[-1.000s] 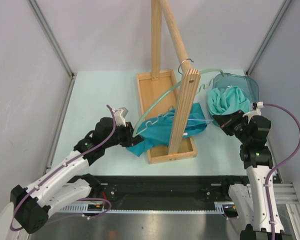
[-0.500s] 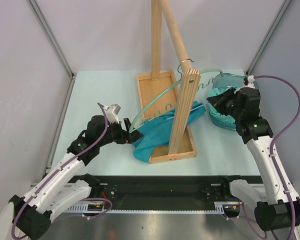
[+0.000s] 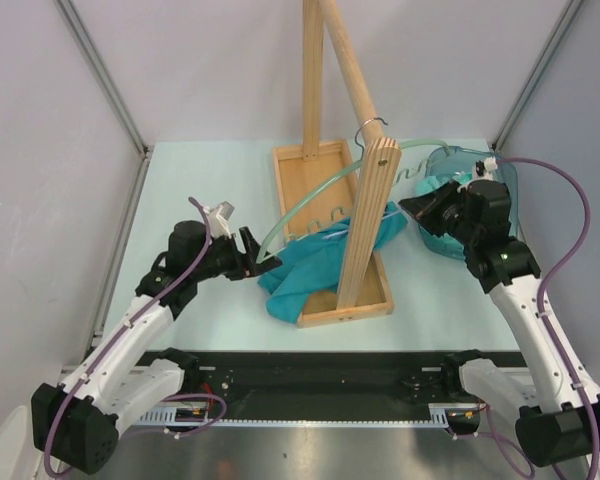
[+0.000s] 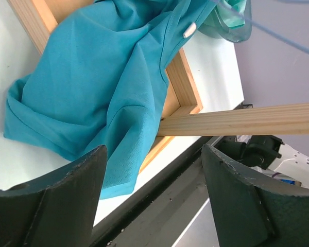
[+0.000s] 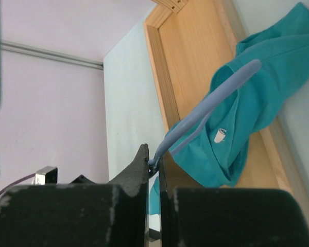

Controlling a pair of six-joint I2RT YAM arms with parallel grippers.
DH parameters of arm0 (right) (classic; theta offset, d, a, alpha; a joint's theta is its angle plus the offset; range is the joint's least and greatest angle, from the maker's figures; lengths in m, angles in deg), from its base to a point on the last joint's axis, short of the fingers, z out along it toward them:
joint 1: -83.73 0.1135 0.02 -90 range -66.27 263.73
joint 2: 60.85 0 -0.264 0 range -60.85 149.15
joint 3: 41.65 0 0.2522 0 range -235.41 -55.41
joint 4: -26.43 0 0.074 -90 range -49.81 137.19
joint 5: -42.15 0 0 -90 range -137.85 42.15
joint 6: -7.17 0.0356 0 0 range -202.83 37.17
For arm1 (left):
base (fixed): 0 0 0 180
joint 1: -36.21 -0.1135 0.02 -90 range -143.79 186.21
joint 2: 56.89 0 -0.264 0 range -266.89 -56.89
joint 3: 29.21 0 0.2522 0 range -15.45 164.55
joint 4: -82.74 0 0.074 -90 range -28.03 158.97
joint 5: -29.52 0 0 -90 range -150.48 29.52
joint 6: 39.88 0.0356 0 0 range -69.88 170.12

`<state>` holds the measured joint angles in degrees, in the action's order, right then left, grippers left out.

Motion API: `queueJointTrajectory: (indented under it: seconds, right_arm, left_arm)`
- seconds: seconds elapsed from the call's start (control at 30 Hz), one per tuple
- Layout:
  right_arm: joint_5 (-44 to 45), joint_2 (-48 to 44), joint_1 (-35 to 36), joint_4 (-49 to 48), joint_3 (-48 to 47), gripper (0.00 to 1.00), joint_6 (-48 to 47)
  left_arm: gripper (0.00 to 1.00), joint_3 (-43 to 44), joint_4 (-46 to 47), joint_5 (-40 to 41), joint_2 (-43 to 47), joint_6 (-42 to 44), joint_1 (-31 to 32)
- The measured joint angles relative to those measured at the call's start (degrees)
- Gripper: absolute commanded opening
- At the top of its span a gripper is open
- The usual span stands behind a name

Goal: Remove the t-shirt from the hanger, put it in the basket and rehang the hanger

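Observation:
The teal t-shirt [image 3: 315,268] lies crumpled over the front of the wooden tray and spills onto the table; it also shows in the left wrist view [image 4: 103,77] and the right wrist view [image 5: 257,103]. A thin blue hanger [image 5: 216,100] is out of the shirt, held above it. My right gripper [image 3: 412,207] [image 5: 154,159] is shut on the hanger's end, to the right of the wooden post. My left gripper [image 3: 262,262] [image 4: 154,190] stands open just left of the shirt, with nothing between its fingers [image 4: 56,200].
A wooden rack stands mid-table, with a slanted post [image 3: 365,220] and a tray base [image 3: 305,170]. A green translucent hanger [image 3: 305,205] hangs from its hook. A teal bin [image 3: 495,168] holding another cloth sits at the back right, behind my right arm.
My left gripper has opened, let go of the t-shirt and drawn back to the left. My right gripper has moved up and left with the hanger. The shirt has slumped into the tray.

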<state>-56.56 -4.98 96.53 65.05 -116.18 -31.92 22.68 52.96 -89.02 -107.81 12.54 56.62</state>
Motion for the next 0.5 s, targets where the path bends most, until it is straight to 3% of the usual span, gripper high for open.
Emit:
queueJointTrajectory:
  seconds: [0.5]
  right_arm:
    - [2.6,-6.6,0.5,5.7,1.3,0.00,-3.5]
  left_arm:
    - [0.72,-0.1,2.8,-3.7,-4.4,0.0,-1.0]
